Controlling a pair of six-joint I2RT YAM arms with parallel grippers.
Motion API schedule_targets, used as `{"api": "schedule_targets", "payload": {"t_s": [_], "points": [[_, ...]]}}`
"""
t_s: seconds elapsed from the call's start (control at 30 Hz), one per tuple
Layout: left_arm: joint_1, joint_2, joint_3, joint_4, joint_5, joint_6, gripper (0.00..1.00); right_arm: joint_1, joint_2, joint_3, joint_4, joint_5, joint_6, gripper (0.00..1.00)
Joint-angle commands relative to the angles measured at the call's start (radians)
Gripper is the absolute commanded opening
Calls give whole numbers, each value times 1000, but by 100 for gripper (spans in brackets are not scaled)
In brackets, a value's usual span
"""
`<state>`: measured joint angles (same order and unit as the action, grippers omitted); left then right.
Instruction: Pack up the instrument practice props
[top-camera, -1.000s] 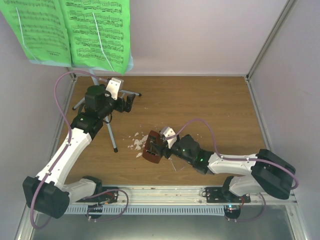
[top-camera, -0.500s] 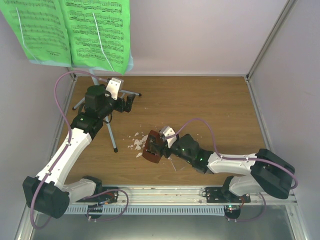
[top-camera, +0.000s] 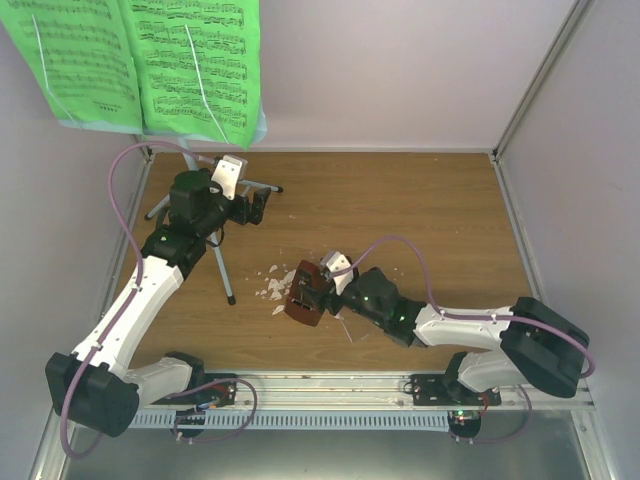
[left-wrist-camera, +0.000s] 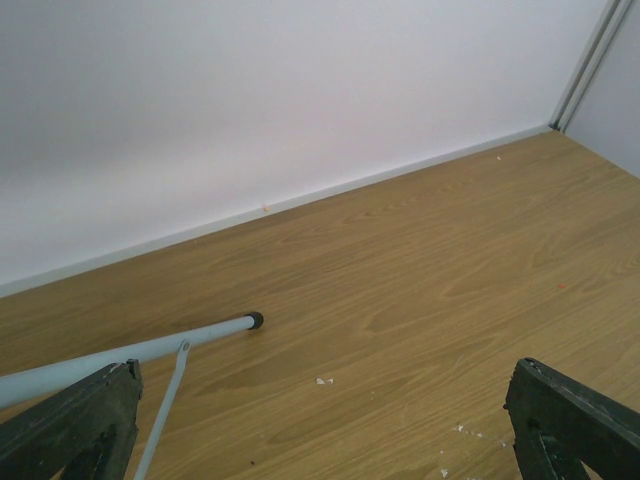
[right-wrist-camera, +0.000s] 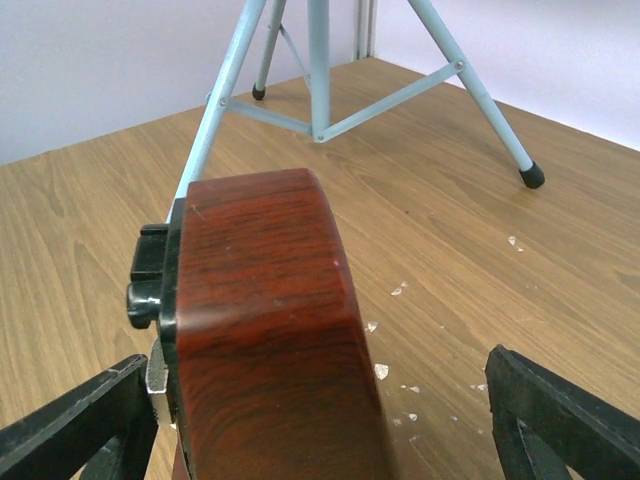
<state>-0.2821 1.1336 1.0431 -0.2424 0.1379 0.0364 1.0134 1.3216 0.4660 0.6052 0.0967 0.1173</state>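
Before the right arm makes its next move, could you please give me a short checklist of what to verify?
1. The metronome sits between the fingers of the right gripper: ok.
2. Jaws closed on it: not ok, a wide gap shows on one side.
3. The left gripper is open and empty: ok.
4. It is clear of the stand leg: cannot tell, the leg runs behind one finger.
5. The sheet music is off the stand: not ok, it is on it.
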Motion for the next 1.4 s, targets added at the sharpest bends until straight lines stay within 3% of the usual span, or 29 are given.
{"api": "schedule_targets", "payload": {"t_s": [0.0,0.13,0.47,0.73,0.93,1.07,1.23,1.37], "points": [[-9,0,-5,52,3,2,99,-12,-2,25,0,25,8,91],[-8,0,-7,53,1,1,99,-12,-40,30,-27,0,1,99],[-9,-1,-6,55,0,-2,99,-30,-303,-10,-215,38,12,100],[-18,17,-14,64,-10,-6,99,-272,-436,-160,-342,-78,304,99],[-25,47,-21,78,-19,-17,99,-298,-371,-157,-462,-65,346,86],[-33,42,-21,76,-37,-111,99,-290,-292,-117,-539,-127,342,72],[-33,-13,-81,43,-15,-278,99,-248,-235,-117,-564,-168,378,65],[-33,-127,-234,57,13,-359,99,-213,-188,-103,-581,-120,362,63]]}}
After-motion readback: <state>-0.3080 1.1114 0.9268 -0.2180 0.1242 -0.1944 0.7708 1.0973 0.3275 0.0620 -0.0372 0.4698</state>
